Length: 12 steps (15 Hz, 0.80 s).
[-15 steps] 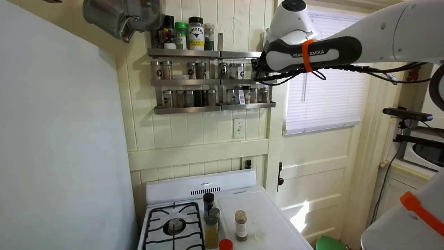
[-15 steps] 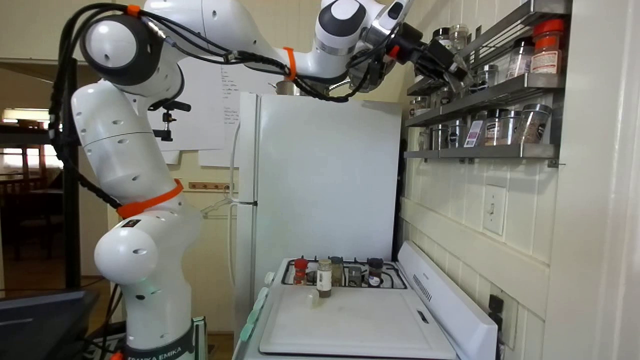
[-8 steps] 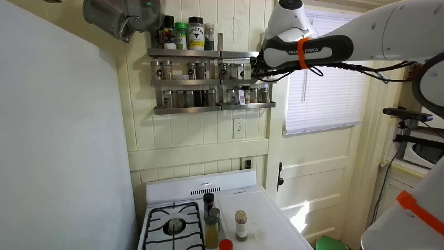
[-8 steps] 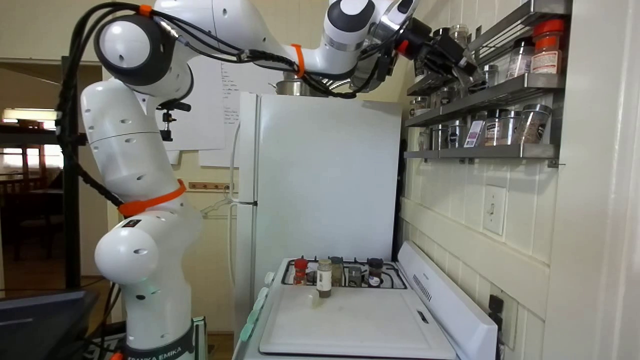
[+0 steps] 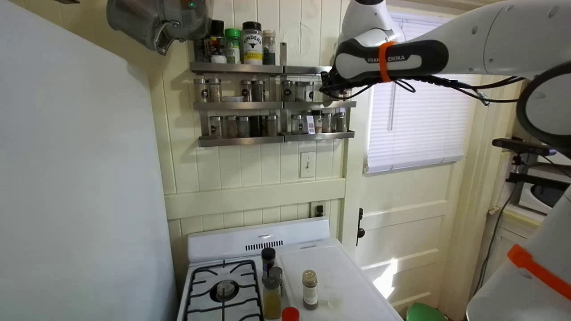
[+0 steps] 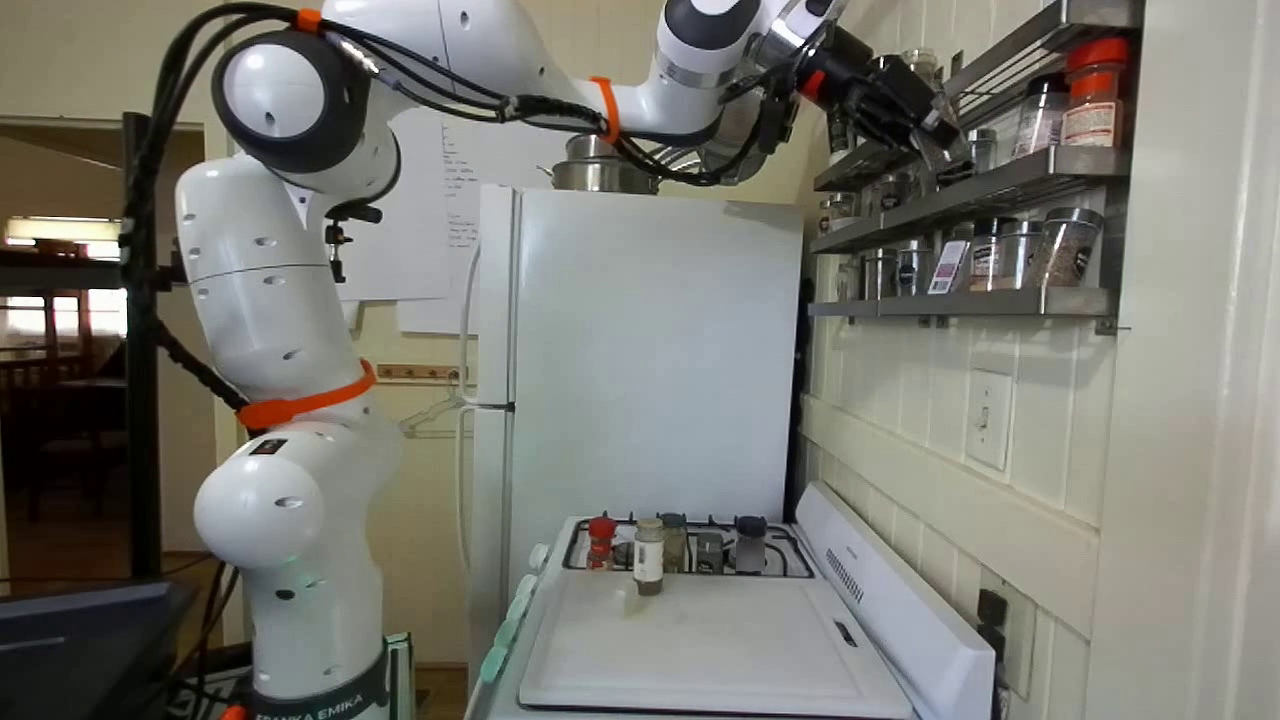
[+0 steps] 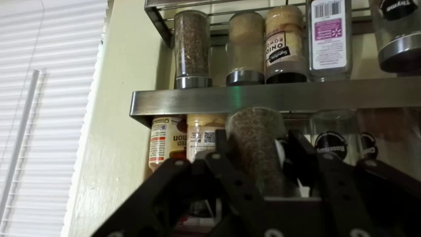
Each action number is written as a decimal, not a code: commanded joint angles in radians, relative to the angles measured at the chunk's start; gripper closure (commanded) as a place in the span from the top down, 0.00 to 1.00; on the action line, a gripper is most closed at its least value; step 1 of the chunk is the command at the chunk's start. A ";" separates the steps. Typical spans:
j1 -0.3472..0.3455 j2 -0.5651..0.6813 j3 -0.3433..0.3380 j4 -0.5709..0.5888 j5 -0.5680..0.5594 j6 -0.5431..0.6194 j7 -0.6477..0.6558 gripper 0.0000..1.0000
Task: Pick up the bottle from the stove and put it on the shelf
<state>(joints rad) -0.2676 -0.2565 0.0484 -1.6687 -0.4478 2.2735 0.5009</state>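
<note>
My gripper point(image 7: 261, 144) is shut on a clear glass bottle point(image 7: 255, 138) with brown ground contents, shown in the upside-down wrist view. The bottle's base is close to the steel rail of the shelf point(image 7: 230, 100). In an exterior view the gripper point(image 6: 942, 138) holds the bottle point(image 6: 932, 160), tilted, at the middle tier of the shelf point(image 6: 985, 197). I cannot tell whether the bottle touches the tier. In an exterior view the arm hides the fingers and bottle in front of the shelf point(image 5: 319, 105). The white stove point(image 5: 254, 243) stands below, also seen in an exterior view point(image 6: 730, 650).
Jars stand close on both sides of the held bottle, including a rosemary jar point(image 7: 332, 141) and a lemon-labelled one point(image 7: 164, 140). A red-capped bottle point(image 6: 1092, 105) stands on the middle tier. Several bottles remain on the stove, one with a beige cap point(image 5: 310, 290). A refrigerator point(image 6: 650, 360) stands beside the stove.
The arm has moved toward the shelf, carrying the bottle with it. Most of the gripper's motion came in the first half second. The bottles on the stove have not moved.
</note>
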 commanded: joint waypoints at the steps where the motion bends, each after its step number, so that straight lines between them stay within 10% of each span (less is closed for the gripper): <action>1: 0.034 0.036 -0.024 0.068 0.022 -0.064 -0.030 0.23; 12: 0.067 0.097 -0.063 0.143 0.031 -0.110 -0.045 0.23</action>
<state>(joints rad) -0.2243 -0.1854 0.0041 -1.5802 -0.4425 2.2099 0.4847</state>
